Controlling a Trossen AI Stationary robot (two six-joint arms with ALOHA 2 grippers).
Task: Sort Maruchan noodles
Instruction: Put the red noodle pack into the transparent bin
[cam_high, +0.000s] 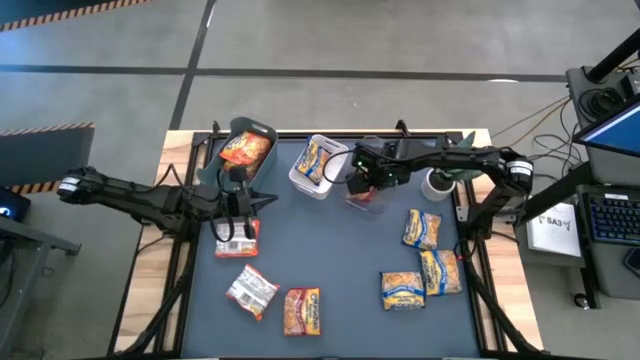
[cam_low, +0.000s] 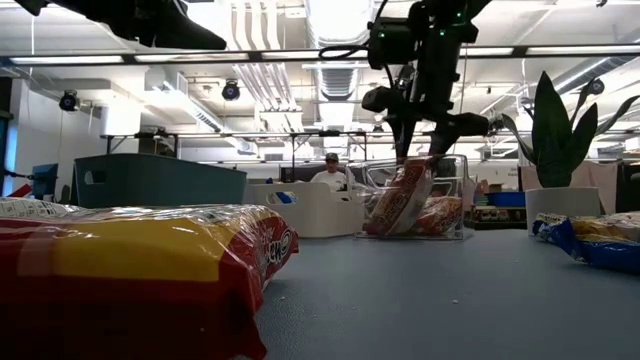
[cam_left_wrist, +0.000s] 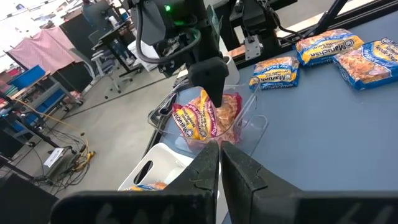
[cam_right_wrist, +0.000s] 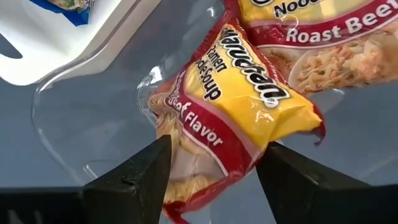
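Looming red-and-yellow at the low camera, a noodle packet lies on the desk. Beyond, the right gripper hangs over the clear bin, fingers spread either side of a beef-flavour packet tipped onto another inside. The left gripper, fingers closed and empty, hovers above a silver packet. Light, crinkly and likely slippery, these packets seem best pinched across the flat middle.

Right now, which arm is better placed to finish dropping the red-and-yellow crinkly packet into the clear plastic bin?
The right. Its gripper hangs over the clear plastic bin, jaws straddling the red-and-yellow crinkly beef packet already leaning inside. The left gripper is shut, away over a whitish-and-red packet.
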